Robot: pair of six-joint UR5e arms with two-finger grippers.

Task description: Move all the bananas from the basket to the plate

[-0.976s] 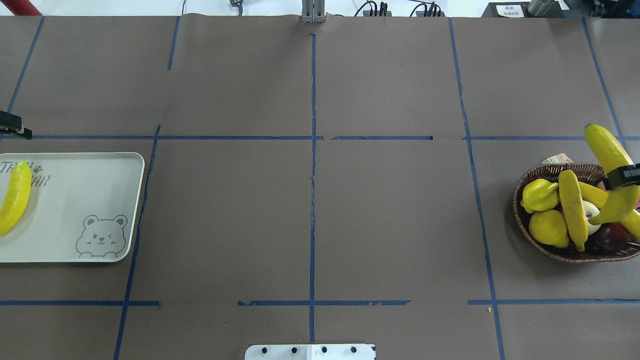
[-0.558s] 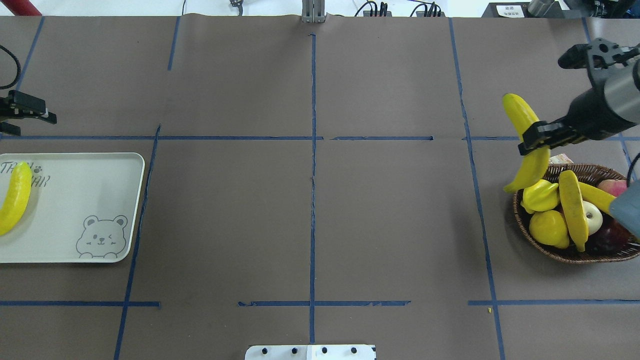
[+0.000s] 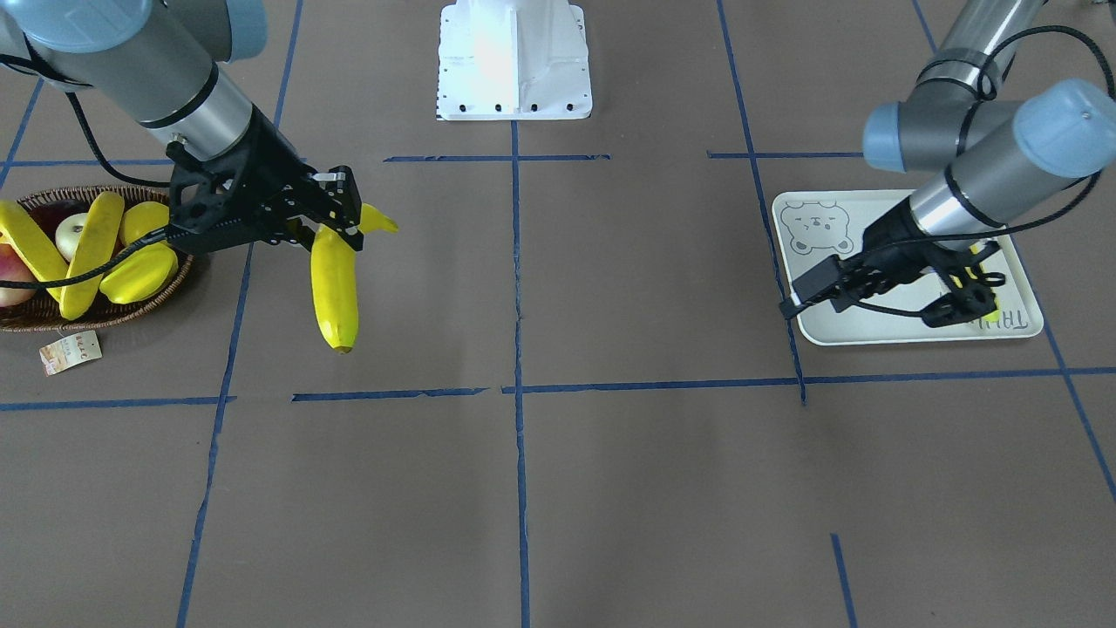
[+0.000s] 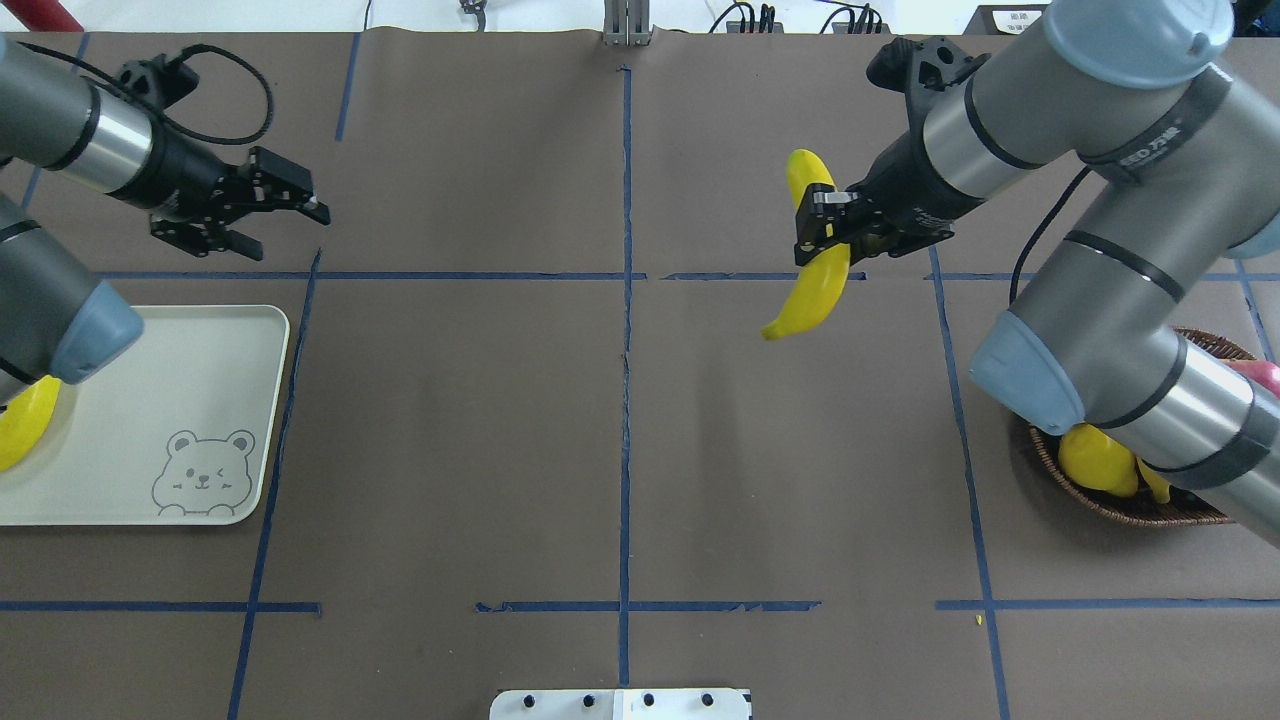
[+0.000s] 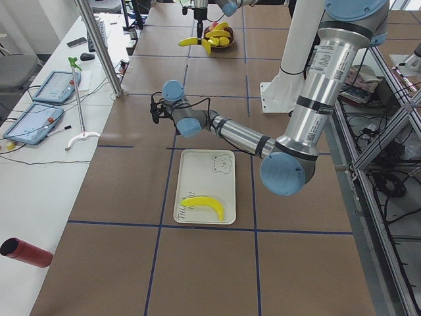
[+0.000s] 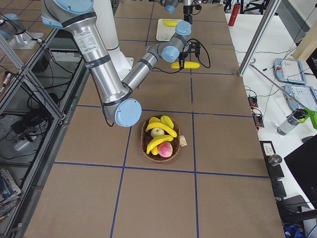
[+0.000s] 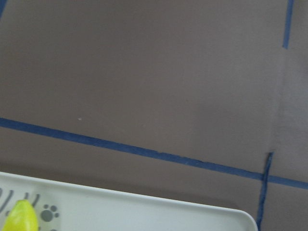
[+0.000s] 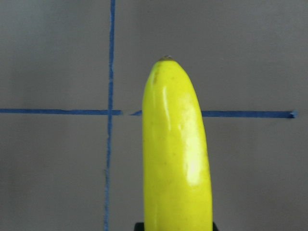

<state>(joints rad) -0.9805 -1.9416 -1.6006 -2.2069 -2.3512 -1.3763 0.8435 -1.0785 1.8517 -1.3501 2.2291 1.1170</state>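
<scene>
My right gripper is shut on a yellow banana and holds it in the air over the table, right of the centre line. The banana also shows in the front view and fills the right wrist view. My left gripper is open and empty, just beyond the far right corner of the white bear plate. One banana lies at the plate's left end. The wicker basket holds two more bananas, and my right arm partly hides it in the overhead view.
The basket also holds a starfruit, a white apple and a red fruit. A paper tag lies beside it. The robot base stands at the middle of the table's near edge. Blue tape lines cross the brown table.
My right arm has carried the banana from above the basket leftward to near the table's middle. My left arm has swung in from the left edge, past the plate's far side.
</scene>
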